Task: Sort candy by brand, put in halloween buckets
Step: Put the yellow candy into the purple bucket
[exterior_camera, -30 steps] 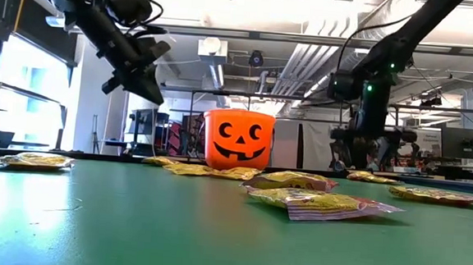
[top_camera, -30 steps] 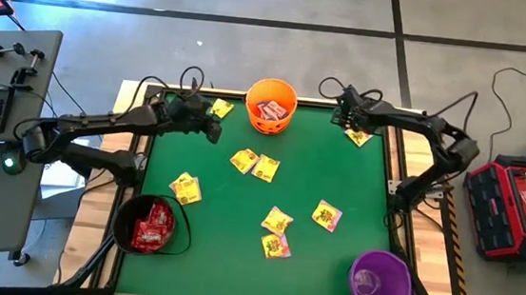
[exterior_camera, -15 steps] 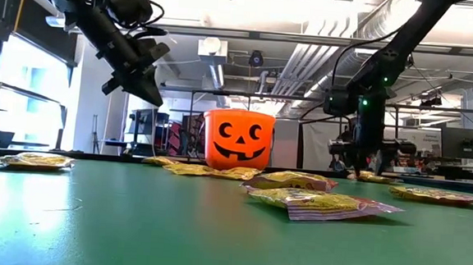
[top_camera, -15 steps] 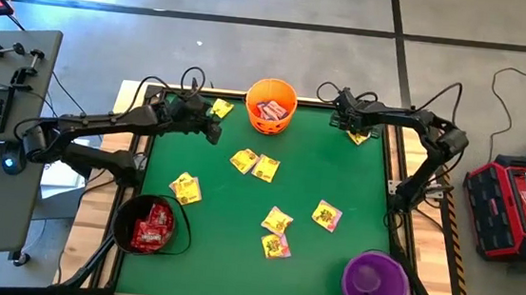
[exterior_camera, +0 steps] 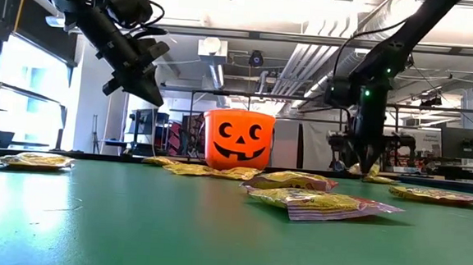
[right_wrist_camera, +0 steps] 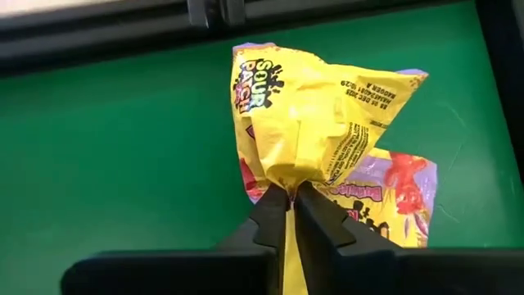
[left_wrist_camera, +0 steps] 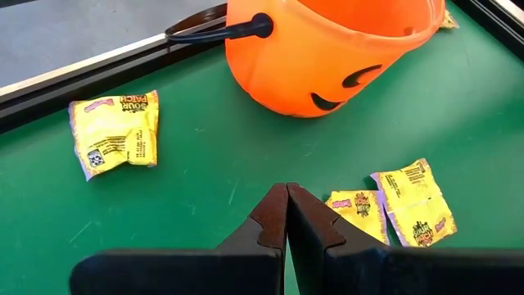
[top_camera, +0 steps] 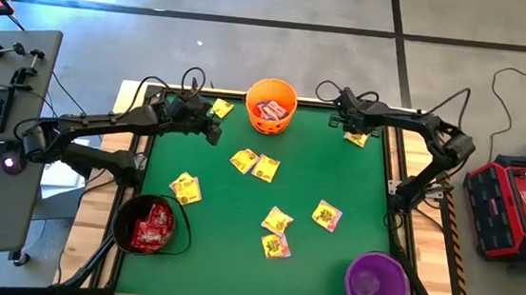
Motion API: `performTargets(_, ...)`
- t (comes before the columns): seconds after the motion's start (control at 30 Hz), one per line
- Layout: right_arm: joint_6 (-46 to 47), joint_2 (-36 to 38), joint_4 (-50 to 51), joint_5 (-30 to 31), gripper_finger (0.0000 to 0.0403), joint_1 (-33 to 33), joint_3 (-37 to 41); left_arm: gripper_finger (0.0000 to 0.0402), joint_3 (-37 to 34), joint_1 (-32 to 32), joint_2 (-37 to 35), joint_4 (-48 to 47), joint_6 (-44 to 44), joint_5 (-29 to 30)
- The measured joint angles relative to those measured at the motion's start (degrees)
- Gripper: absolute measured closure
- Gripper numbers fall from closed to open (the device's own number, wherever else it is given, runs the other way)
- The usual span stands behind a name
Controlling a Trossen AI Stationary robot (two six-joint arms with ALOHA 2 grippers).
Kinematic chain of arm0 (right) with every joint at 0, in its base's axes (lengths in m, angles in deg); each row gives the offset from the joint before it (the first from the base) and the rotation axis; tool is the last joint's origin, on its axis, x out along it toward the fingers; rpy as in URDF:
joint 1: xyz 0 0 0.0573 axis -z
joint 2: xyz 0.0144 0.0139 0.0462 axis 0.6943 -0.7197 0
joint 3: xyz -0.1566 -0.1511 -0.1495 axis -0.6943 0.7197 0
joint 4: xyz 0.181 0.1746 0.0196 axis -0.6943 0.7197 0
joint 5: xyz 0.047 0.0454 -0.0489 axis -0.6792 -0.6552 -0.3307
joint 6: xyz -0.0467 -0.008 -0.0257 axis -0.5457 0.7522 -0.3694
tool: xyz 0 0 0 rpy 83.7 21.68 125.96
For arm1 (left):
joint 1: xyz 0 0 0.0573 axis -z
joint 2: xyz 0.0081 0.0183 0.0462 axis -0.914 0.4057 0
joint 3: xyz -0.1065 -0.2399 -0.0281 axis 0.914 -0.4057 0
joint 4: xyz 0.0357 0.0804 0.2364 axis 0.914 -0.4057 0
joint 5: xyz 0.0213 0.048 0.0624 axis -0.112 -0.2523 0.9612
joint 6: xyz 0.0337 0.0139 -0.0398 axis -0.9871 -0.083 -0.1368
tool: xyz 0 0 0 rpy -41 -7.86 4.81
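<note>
The right gripper (right_wrist_camera: 288, 197) hangs over the green desk (top_camera: 237, 222) at about 1 o'clock on its top, near the far right corner, its jaws clenched on a crinkled yellow Sour Patch candy packet (right_wrist_camera: 311, 123) that is gathered into a bunch between them; a second yellow-and-purple packet (right_wrist_camera: 393, 197) lies flat on the green surface just behind the held one. The left gripper (left_wrist_camera: 286, 215) hovers above the desk at about 11 o'clock, its jaws pressed together with nothing between them, pointing toward the round orange plastic pumpkin-face bucket (top_camera: 270, 105). That bucket stands at 12 o'clock by the far edge and already holds some wrapped pieces. One flat yellow packet (top_camera: 221, 108) lies between the left gripper and the orange bucket, and a pair of yellow packets (top_camera: 254, 163) lies side by side just toward the centre from the bucket. Another yellow packet (top_camera: 185, 188) lies at 9 o'clock, two more (top_camera: 276, 233) sit close together at about 5 o'clock, and one (top_camera: 327, 215) lies at 4 o'clock. The round black bucket (top_camera: 150, 225) stands at 8 o'clock, filled with red wrapped candy (top_camera: 151, 228), and the round purple bucket (top_camera: 377, 282) stands at the near right corner, about 5 o'clock.
</note>
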Motion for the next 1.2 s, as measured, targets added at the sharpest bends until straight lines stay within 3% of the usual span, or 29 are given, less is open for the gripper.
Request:
performTargets(0.43,-4.0,9.7,0.6,-9.7,0.0403,-0.7,0.0,0.0401,0.0,0.0,0.0,0.0,-0.6,-0.1)
performTargets(0.87,-12.8,11.5,-6.4,-10.1,0.0403,-0.7,0.0,0.0401,0.0,0.0,0.0,0.0,-2.6,-0.1)
performTargets(1.0,-13.3,14.3,-4.6,-12.0,0.0403,-1.0,0.0,0.0401,0.0,0.0,0.0,0.0,-2.6,-0.1)
performTargets(1.2,-20.5,20.3,-3.0,-9.5,0.0403,-1.8,0.0,0.0401,0.0,0.0,0.0,0.0,-2.6,-0.1)
